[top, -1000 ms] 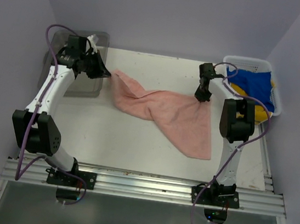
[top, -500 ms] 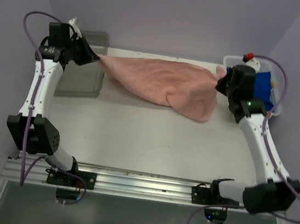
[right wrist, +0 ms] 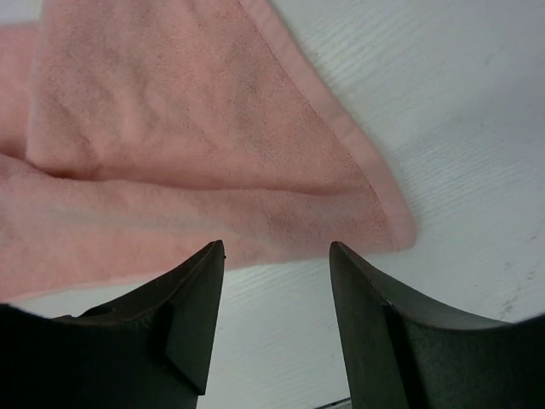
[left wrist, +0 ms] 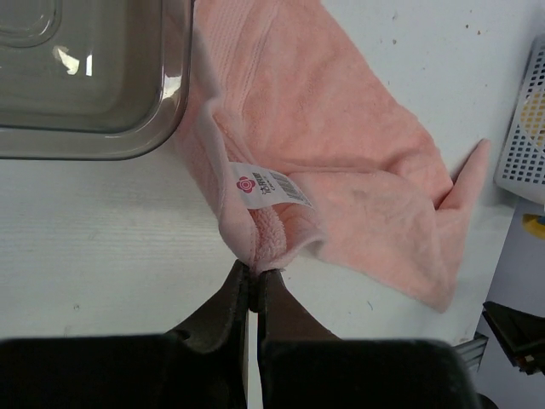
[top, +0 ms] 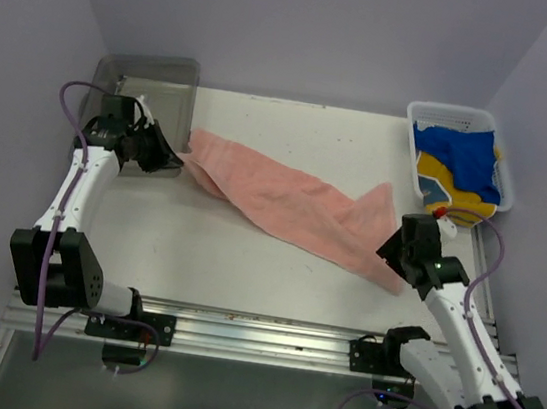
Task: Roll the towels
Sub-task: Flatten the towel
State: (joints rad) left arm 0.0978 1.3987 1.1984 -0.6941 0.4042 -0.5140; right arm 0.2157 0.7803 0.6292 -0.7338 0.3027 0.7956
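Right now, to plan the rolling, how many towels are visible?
3: pink towel on the table, blue towel and yellow towel in the basket; others may hide beneath.

pink towel [top: 293, 207] 1 | clear bin [top: 147, 60] 1 | white basket [top: 452, 111] 1

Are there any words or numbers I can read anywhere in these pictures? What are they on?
White tag sewn on the pink towel: a pink flower-like logo and rows of tiny print, too small and blurred to read.
No other words, numbers or signs show in any view.
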